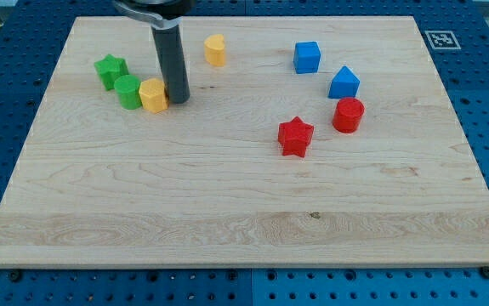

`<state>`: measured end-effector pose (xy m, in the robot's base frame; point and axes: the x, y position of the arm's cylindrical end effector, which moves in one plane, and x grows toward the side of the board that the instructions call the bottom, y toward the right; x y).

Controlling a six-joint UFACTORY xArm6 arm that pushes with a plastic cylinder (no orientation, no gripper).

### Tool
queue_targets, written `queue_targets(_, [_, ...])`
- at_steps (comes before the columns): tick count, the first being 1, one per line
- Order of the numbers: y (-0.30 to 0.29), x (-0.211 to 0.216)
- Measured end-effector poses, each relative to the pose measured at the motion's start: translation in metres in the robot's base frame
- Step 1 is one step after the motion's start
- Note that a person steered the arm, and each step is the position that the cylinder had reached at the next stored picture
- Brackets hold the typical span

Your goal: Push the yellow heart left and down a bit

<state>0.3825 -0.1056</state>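
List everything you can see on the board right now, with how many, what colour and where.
Yellow heart: one, yellow, near the view's top, left of centre.
Yellow block: one, yellow, shape unclear, upper left, touching the green cylinder.
Green star: one, green, upper left.
Green cylinder: one, green, just below-right of the star.
Blue cube: one, blue, upper right.
Blue block: one, blue, peaked top, below-right of the cube.
Red cylinder: one, red, right of centre.
Red star: one, red, centre.
Wooden board: one, light wood.
My tip: one, dark, against the yellow block's right side.
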Motion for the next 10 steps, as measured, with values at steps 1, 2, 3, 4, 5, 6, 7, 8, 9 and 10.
queue_targets(1, [0.000,-0.011])
queue_targets(2, [-0.006,-0.044])
queue_targets(3, [-0.012,-0.082])
queue_targets(4, [-0.002,-0.122])
queue_targets(5, [0.057,-0.143])
queue_targets(6, [0.113,-0.129])
queue_targets(7, [0.099,-0.104])
queue_targets(8, [0.064,-0.101])
queue_targets(9, [0.031,-0.101])
queue_targets(10, [0.028,-0.101])
